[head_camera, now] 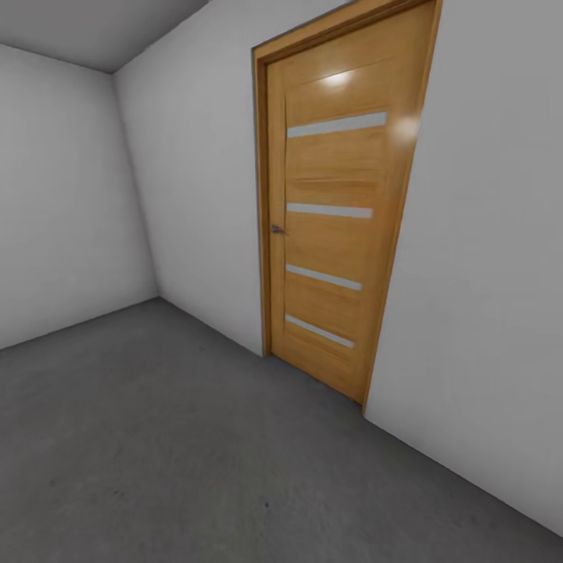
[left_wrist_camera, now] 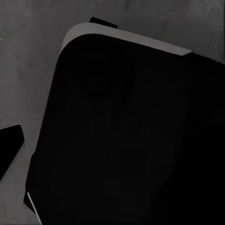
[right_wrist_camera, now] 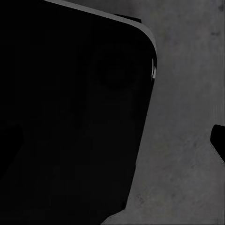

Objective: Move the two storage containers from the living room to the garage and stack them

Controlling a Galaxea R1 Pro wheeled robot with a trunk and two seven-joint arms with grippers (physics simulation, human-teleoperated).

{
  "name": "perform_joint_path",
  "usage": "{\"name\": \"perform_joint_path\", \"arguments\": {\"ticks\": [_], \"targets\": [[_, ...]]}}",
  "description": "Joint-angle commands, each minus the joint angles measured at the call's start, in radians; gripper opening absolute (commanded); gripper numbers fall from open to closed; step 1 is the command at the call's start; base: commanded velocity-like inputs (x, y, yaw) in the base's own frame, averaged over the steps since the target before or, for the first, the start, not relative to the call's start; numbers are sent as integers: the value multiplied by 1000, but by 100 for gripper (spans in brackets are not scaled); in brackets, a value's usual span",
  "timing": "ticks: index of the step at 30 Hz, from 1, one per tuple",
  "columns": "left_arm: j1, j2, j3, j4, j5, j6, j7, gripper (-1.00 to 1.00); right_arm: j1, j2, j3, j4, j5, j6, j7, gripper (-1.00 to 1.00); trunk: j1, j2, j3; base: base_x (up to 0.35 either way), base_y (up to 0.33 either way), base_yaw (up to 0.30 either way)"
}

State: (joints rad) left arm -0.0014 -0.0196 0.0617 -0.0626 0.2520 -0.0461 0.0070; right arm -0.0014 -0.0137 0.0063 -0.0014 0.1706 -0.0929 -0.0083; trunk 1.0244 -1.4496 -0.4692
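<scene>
Looking along my left claw, I see one dark fingertip [left_wrist_camera: 9, 149] poking in at the edge of the picture, and a big black body with rounded corners and a thin pale rim [left_wrist_camera: 136, 40] spread across most of it, hanging over the dark grey concrete floor [left_wrist_camera: 28, 56]. Whether this claw stands wide or narrow I cannot tell.

My right claw gives much the same: a sliver of dark finger [right_wrist_camera: 218, 140] at one edge, the same sort of black rounded bulk [right_wrist_camera: 70, 117] beside it, and mottled grey concrete [right_wrist_camera: 187, 84] beyond. Its spread I cannot tell either.

Further out, from my head, I stand in the garage: rough grey floor [head_camera: 156, 438] running to plain light-grey walls [head_camera: 70, 195] that meet in a corner. In the wall ahead, to my right, a honey-brown wooden door [head_camera: 336, 211] stands shut and upright, with four pale horizontal strips across it and a small metal handle [head_camera: 276, 229] on its left edge.
</scene>
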Motion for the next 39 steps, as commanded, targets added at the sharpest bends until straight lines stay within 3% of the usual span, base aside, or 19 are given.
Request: {"name": "perform_joint_path", "arguments": {"ticks": [1, 20, 39], "targets": [[0, 0, 7, 0, 3, -2, 1, 100, 0, 0, 0, 0, 7, -3, -1, 100, 1, 0, -1, 318, 96, 0], [0, -1, 8, 1, 5, 5, 1, 100, 0, 1, -3, 0, 12, -8, -1, 100, 1, 0, -1, 321, 22, -6], [0, -2, 9, 1, 4, -4, -4, 100, 0, 1, -4, 0, 9, -8, -1, 100, 1, 0, -1, 313, 131, -205]]}}
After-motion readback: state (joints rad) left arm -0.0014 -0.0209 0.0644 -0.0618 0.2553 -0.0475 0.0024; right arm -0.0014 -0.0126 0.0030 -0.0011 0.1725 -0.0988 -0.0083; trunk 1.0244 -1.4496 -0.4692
